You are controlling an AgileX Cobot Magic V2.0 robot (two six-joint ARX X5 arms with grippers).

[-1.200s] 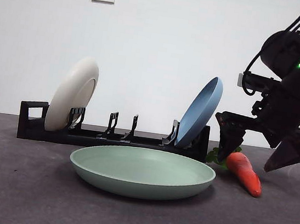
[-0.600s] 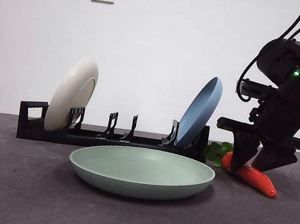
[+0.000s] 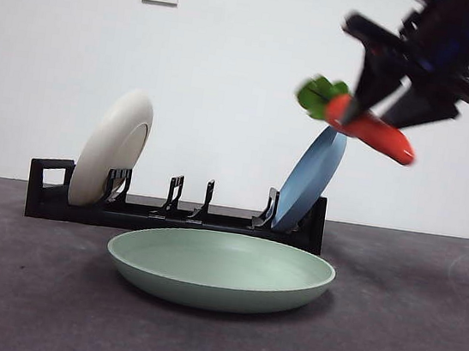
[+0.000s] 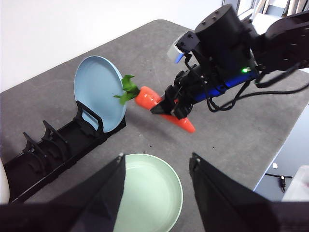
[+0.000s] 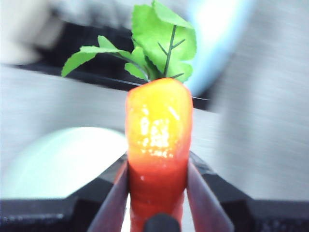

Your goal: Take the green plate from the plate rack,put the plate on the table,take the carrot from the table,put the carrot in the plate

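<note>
The tabletop (image 3: 19, 303) carries the plate rack (image 3: 177, 218), where a cream plate (image 3: 111, 159) and a blue plate (image 3: 310, 179) stand in slots, and in front of it the green plate (image 3: 220, 269) lies flat. Above and beside the blue plate, the right pincer (image 3: 382, 93) hangs in the air, clamped on the carrot (image 3: 370, 131) near its thick end. The carrot's long axis runs roughly level, leaves toward the rack and tip sloping down away from it. The green plate sits below and to the leafy side of it, so the carry likely goes across and down. The left pincer (image 4: 157, 169) waits high above the green plate, jaws apart, farther from the job.
</note>
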